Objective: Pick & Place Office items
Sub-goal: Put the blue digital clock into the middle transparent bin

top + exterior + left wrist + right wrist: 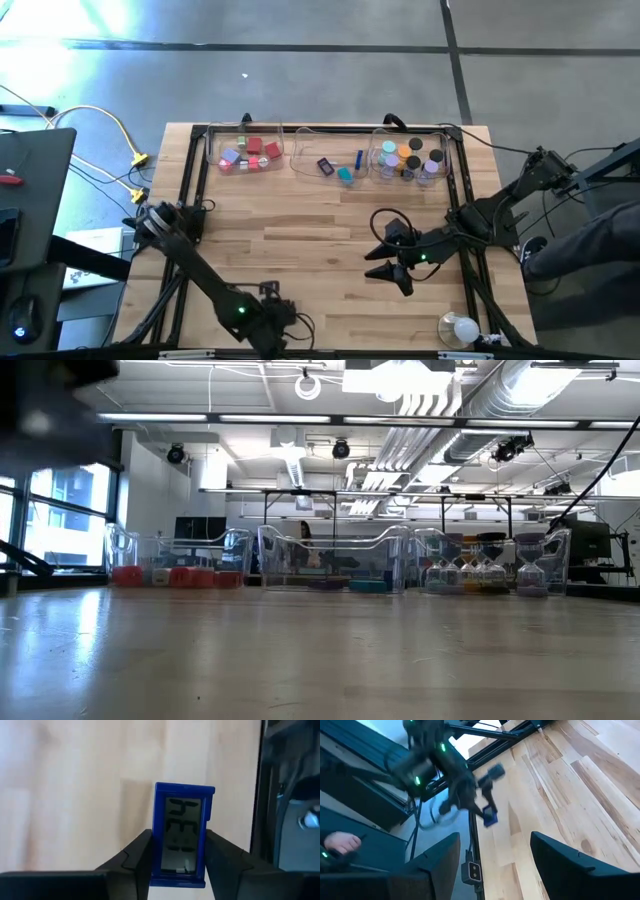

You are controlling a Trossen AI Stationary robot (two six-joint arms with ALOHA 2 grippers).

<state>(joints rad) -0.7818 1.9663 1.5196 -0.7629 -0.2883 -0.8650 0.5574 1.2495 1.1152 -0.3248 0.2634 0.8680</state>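
My left gripper (179, 840) is over the table's near edge, a little left of the middle, shut on a blue rectangular timer with a digital display (182, 830). The right wrist view also shows this piece (490, 818) under the left gripper. My right gripper (383, 260) hovers open over the table's right middle, with nothing between its fingers (495, 870). Other office items lie in three clear trays along the far edge: red and pink blocks (250, 152), a blue stick and small pieces (340, 165), and small hourglasses (410, 160). My left gripper pinches the blue piece between its two fingers, which sit on its two long side edges (156, 862) near one end. The fingers slant down from above and lie along the piece. It is lifted clear of the table, and its other end sticks out past the fingertips.
A white bulb-like object (460, 328) lies at the table's near right corner. A black frame (190, 180) borders the table. The bare wooden top (310, 240) stretches between the trays and the grippers. A desk with cables (40, 200) stands left of the table.
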